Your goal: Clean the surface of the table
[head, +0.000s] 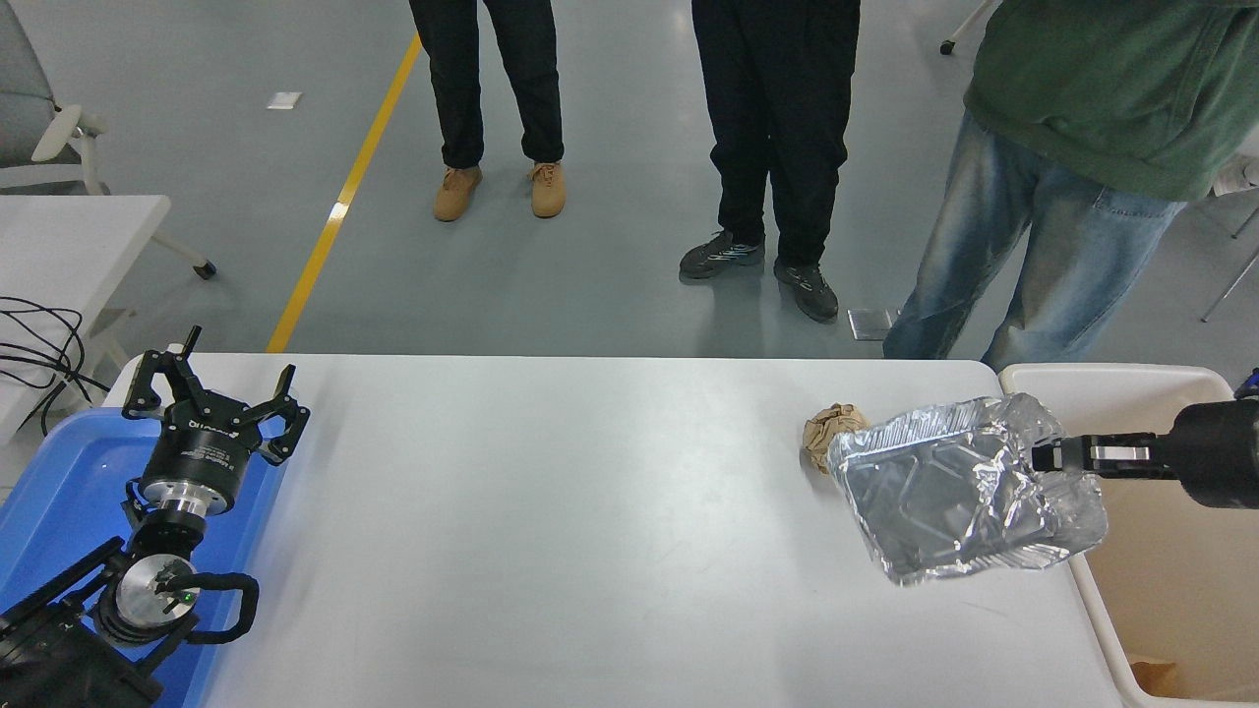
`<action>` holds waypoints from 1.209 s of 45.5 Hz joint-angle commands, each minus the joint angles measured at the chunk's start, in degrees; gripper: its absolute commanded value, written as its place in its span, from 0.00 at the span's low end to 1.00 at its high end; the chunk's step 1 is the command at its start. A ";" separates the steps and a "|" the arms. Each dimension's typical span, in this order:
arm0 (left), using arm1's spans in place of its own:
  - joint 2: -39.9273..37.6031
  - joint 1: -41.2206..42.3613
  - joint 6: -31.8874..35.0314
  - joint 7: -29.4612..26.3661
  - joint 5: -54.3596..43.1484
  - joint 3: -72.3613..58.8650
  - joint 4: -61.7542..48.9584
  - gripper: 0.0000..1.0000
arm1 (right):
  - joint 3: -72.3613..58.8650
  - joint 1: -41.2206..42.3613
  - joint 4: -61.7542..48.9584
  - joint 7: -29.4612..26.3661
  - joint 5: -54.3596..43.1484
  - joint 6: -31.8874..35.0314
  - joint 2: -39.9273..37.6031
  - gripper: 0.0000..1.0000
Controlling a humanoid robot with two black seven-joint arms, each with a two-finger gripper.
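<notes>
The table surface (551,511) is a wide white-grey top with rounded corners. My right gripper (1045,456) comes in from the right edge and is shut on the rim of a crumpled silver foil tray (944,492), holding it lifted over the table's right end, partly over the beige bin (1092,379). A crumpled brown paper ball (824,433) lies on the table, partly hidden behind the tray. My left gripper (211,393) is parked open at the lower left, over a blue tray (59,492).
Three people stand on the floor beyond the table's far edge; one in a green top and jeans (1043,256) is closest to the bin. A smaller white side table (69,236) with black cables is at the left. A brown scrap (1156,674) lies in the bin.
</notes>
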 commanded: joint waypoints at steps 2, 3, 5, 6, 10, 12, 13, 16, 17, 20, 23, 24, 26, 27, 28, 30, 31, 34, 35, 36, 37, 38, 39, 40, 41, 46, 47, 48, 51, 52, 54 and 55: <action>0.00 0.00 0.00 0.00 0.00 0.00 -0.06 0.99 | -0.16 -1.14 -10.46 0.46 8.30 -0.08 -0.16 0.00; 0.00 0.00 0.00 0.00 0.00 0.00 0.03 0.99 | -0.16 -1.41 -11.17 0.46 9.61 -0.08 -0.08 0.00; 0.00 0.00 0.00 0.00 0.00 0.00 -0.06 0.99 | -0.16 -1.93 -12.22 0.46 11.99 -0.08 -0.08 0.00; 0.00 0.00 0.00 0.00 0.00 0.00 0.03 0.99 | -0.25 -2.20 -12.58 0.46 12.96 -0.08 -0.08 0.00; 0.00 0.00 0.00 0.00 0.00 0.00 0.03 0.99 | -0.25 -3.08 -13.90 0.46 16.04 -0.78 -0.25 0.00; 0.00 0.00 0.00 0.00 0.00 0.00 -0.06 0.99 | -0.25 -3.60 -14.69 0.46 17.70 -1.40 -0.16 0.00; 0.00 0.00 0.00 0.00 0.00 0.00 -0.06 0.99 | -0.33 -4.04 -15.12 0.46 18.76 -1.75 -0.08 0.00; 0.00 0.00 0.00 0.00 0.00 0.00 -0.06 0.99 | -0.25 -5.62 -16.36 0.46 21.75 -2.81 0.27 0.00; 0.00 0.00 0.00 0.00 0.00 0.00 0.03 0.99 | -0.25 -6.15 -16.62 0.46 22.63 -3.16 0.45 0.00; 0.00 0.00 0.00 0.00 0.00 0.00 -0.06 0.99 | -0.25 -7.82 -17.59 0.37 25.18 -4.56 0.98 0.00; 0.00 0.00 0.00 0.00 0.00 0.00 -0.06 0.99 | -0.42 -9.84 -19.17 0.37 27.46 -6.23 1.85 0.00; 0.00 0.00 0.00 0.00 0.00 0.00 -0.06 0.99 | -0.25 -11.32 -21.00 0.37 29.47 -7.28 2.99 0.00; 0.00 0.00 0.00 0.00 0.00 0.00 0.03 0.99 | -0.25 -12.83 -22.68 0.37 31.85 -8.17 4.31 0.00; 0.00 0.00 0.00 0.00 0.00 0.00 0.03 0.99 | -0.25 -13.44 -23.21 0.37 32.91 -8.52 4.67 0.00; 0.00 0.00 0.00 0.00 0.00 0.00 -0.06 0.99 | -0.25 -13.97 -23.48 0.37 33.70 -8.87 4.84 0.00; 0.00 0.00 0.00 0.00 0.00 0.00 -0.06 0.99 | -0.16 -14.76 -23.83 0.37 34.85 -9.83 5.02 0.00; 0.00 0.00 0.00 0.00 0.00 0.00 -0.06 0.99 | -0.16 -14.94 -23.92 0.37 35.29 -10.36 5.02 0.00; 0.00 0.00 0.00 0.00 0.00 0.00 -0.06 0.99 | -0.59 -15.47 -23.92 0.20 37.22 -12.47 5.20 0.00; 0.00 0.00 0.00 0.00 0.00 0.00 0.03 0.99 | -0.95 -15.64 -23.92 0.11 38.01 -13.35 5.37 0.00; 0.00 0.00 0.00 0.00 0.00 0.00 -0.06 0.99 | -1.04 -15.91 -24.01 0.02 38.71 -14.14 5.37 0.00; 0.00 0.00 0.00 0.00 0.00 0.00 0.03 0.99 | -1.04 -16.35 -24.01 -0.07 39.50 -14.76 5.37 0.00; 0.00 0.00 0.00 0.00 0.00 0.00 -0.06 0.99 | -1.12 -17.39 -24.09 -0.15 41.08 -16.42 5.46 0.00; 0.00 -0.09 0.00 0.00 0.00 0.00 0.03 0.99 | -1.13 -17.93 -24.18 -0.24 41.79 -17.13 5.46 0.00; 0.00 0.00 0.00 0.00 0.00 0.00 -0.06 0.99 | -1.13 -18.37 -24.44 -0.33 42.40 -17.74 5.46 0.00; 0.00 0.00 0.00 0.00 0.00 0.00 0.03 0.99 | -1.13 -18.81 -24.53 -0.33 42.93 -18.45 5.46 0.00; 0.00 0.00 0.00 0.00 0.00 0.00 -0.06 0.99 | -1.13 -20.83 -24.45 -0.42 46.01 -20.91 6.43 0.00; 0.00 -0.09 0.00 0.00 0.00 0.00 -0.06 0.99 | -1.13 -21.27 -24.45 -0.42 46.88 -21.35 6.78 0.00; 0.00 0.00 0.00 0.00 0.00 0.00 0.03 0.99 | -1.13 -22.32 -24.45 -0.42 48.55 -22.22 7.48 0.00; 0.00 0.00 0.00 0.00 0.00 0.00 0.03 0.99 | -1.13 -24.25 -24.53 -0.24 50.14 -24.42 8.71 0.00; 0.00 0.00 0.00 0.00 0.00 0.00 0.03 0.99 | -1.13 -25.04 -25.06 -0.24 50.58 -25.13 9.15 0.00; 0.00 0.00 0.00 0.00 0.00 0.00 0.03 0.99 | -0.34 -26.62 -26.46 -0.24 50.93 -25.75 10.03 0.00; 0.00 0.00 0.00 0.00 0.00 0.00 -0.06 0.99 | -0.16 -27.24 -27.42 -0.16 51.20 -26.10 10.64 0.00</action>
